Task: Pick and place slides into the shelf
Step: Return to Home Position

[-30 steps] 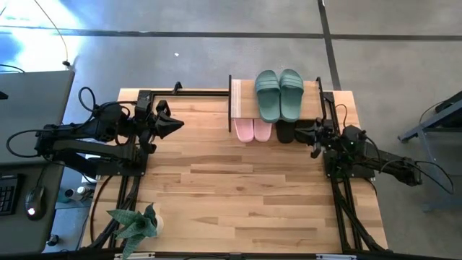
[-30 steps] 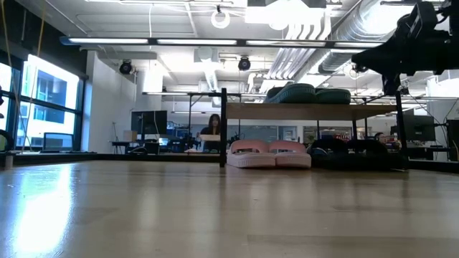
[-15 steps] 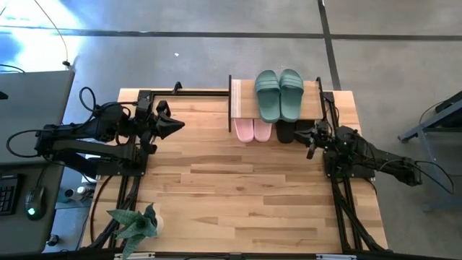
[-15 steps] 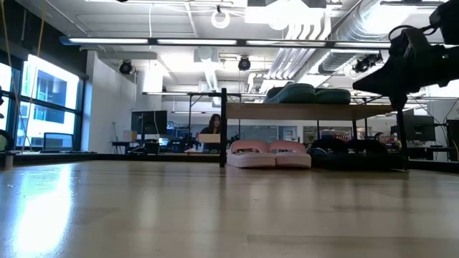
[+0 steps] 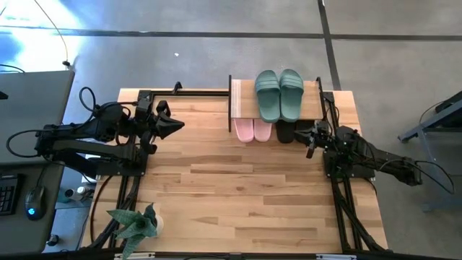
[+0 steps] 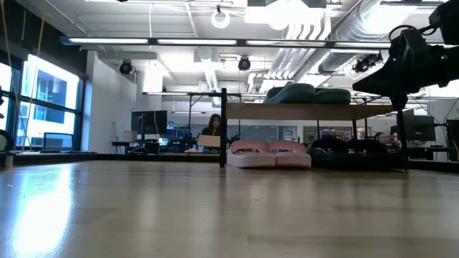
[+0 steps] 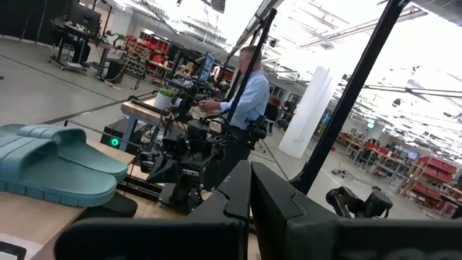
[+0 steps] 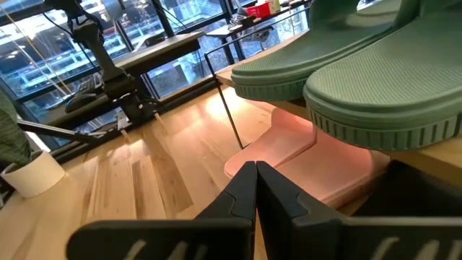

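Wooden table (image 5: 238, 188) spreads wide; right hand (image 5: 312, 144) near shelf (image 5: 242, 97) edge

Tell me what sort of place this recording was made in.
Likely an open-plan robotics lab or workshop: exposed silver ceiling ducts, large glass windows, and a person among the desks far beyond the light wooden tabletop.

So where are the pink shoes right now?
In the high view, the pink-and-white slide sandals sit under the small wooden-topped shelf, just left of the black slide sandals.
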You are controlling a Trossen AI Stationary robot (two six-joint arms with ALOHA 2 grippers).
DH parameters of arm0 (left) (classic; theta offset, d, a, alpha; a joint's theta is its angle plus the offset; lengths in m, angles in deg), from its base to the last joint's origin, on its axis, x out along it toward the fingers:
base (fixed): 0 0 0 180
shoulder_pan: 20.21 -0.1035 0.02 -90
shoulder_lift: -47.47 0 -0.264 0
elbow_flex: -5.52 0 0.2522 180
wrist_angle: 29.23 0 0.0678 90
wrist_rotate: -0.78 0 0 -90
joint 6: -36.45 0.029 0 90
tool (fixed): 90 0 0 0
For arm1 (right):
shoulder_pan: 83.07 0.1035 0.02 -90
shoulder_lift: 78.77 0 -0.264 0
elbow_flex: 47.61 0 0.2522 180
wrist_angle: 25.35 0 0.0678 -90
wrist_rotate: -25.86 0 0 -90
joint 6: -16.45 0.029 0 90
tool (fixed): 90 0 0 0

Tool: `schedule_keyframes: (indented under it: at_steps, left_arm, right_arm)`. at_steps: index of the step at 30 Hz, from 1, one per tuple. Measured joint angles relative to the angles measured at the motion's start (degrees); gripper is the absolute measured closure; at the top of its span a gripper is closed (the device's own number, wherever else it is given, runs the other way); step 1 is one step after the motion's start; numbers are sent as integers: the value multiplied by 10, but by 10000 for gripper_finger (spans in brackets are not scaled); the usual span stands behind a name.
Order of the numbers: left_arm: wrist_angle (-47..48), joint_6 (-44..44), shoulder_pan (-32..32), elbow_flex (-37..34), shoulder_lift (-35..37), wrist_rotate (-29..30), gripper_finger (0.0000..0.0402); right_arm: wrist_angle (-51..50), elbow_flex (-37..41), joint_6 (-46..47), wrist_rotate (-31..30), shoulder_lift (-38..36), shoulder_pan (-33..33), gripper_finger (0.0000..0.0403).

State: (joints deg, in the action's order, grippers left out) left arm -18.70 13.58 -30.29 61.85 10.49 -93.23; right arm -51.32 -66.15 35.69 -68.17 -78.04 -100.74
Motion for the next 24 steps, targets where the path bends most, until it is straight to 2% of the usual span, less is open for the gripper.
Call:
schedule_keyframes:
  at_steps: [5, 10, 16, 24]
  left_arm:
    - [-12, 4, 0, 0, 14, 0, 401]
    - [-53, 47, 0, 0, 77, 0, 401]
    - [14, 51, 0, -2, 148, 9, 401]
    - [13, 52, 0, -83, 219, 53, 401]
  right_arm:
    - [0, 0, 2, 0, 0, 0, 403]
    - [0, 0, 2, 0, 0, 0, 403]
    - [0, 0, 2, 0, 0, 0, 403]
    - [-1, 0, 2, 0, 0, 0, 403]
